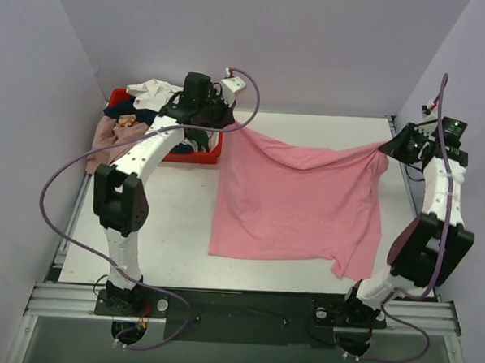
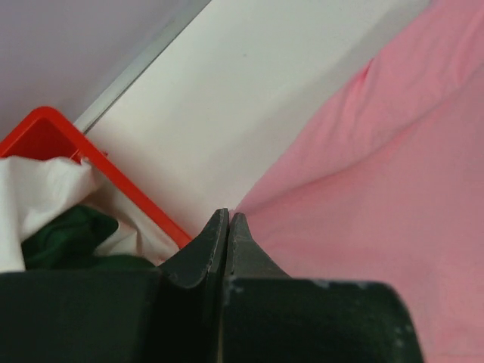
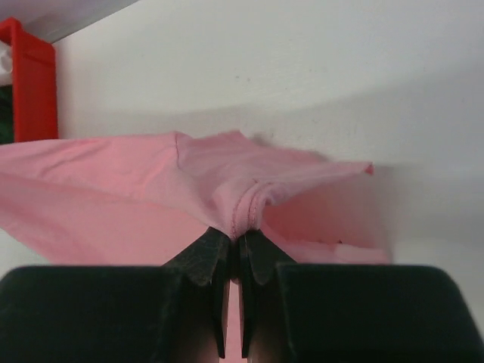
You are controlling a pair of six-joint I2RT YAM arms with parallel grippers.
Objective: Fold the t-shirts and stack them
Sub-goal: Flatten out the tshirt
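Observation:
The bright pink t-shirt (image 1: pixel 298 201) is stretched between my two grippers, its far edge lifted and sagging in the middle, its lower part lying on the table. My left gripper (image 1: pixel 231 126) is shut on the shirt's far left corner, beside the red tray. In the left wrist view the jaws (image 2: pixel 228 215) are pressed together with pink cloth (image 2: pixel 378 189) running off from their tip. My right gripper (image 1: pixel 388 148) is shut on the far right corner. In the right wrist view its tips (image 3: pixel 238 234) pinch a bunched, stitched hem of the pink shirt (image 3: pixel 113 189).
A red tray (image 1: pixel 197 155) at the back left holds a white shirt (image 1: pixel 154 91) and a navy one (image 1: pixel 124 109); a dark green one (image 2: pixel 68 234) shows in the left wrist view. A dusty mauve shirt (image 1: pixel 106 142) hangs over the tray's left side. Walls enclose the table.

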